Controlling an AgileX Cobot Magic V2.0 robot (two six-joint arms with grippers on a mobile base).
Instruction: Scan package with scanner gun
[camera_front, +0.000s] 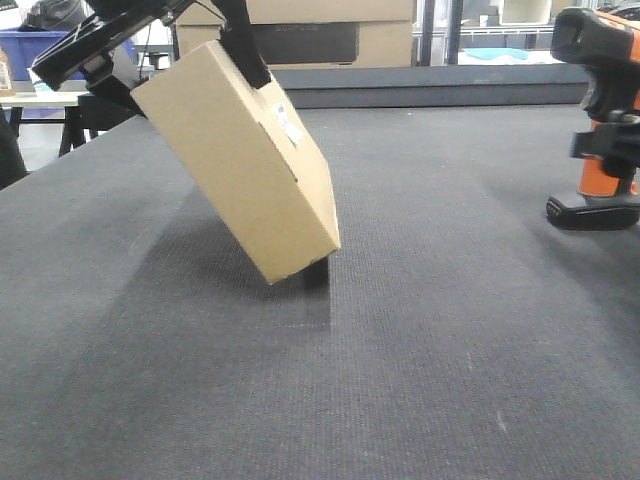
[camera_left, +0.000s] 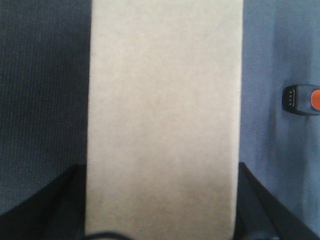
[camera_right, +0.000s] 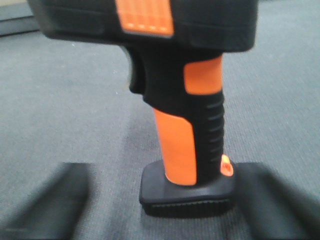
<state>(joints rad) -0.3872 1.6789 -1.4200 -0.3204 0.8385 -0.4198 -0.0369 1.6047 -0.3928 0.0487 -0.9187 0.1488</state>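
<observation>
Nearest you lies bare dark mat (camera_front: 420, 380). Just beyond it, at left, the package (camera_front: 240, 160) hangs steeply tilted, its lowest corner at or barely above the mat; which of the two cannot be told. The left gripper (camera_front: 195, 88) is clenched on the package's raised far end, one finger pressed to each broad face, as the left wrist view confirms. The white barcode label (camera_front: 289, 124) sits on the face turned right, toward the scanner, and no finger covers it.

Farther back at right, the scanner gun (camera_right: 187, 130) stands upright on its flat black foot. The right gripper (camera_right: 165, 200) is released around it, its blurred fingers (camera_right: 50, 200) spread on either side of the foot and clear of the handle.

The package looks light and stiff, a plain carton likely to keep its shape, but its smooth faces could slide in a loose pinch, so keep your hold on the two broad faces and off the label. The scanner looks rigid and top-heavy and may tip if nudged. Take it on the ribbed orange-and-black handle, between head and foot, closing squarely on both sides.

Against the far edge, well behind both, a larger cardboard box (camera_front: 385, 45) with a dark panel plays no part.
</observation>
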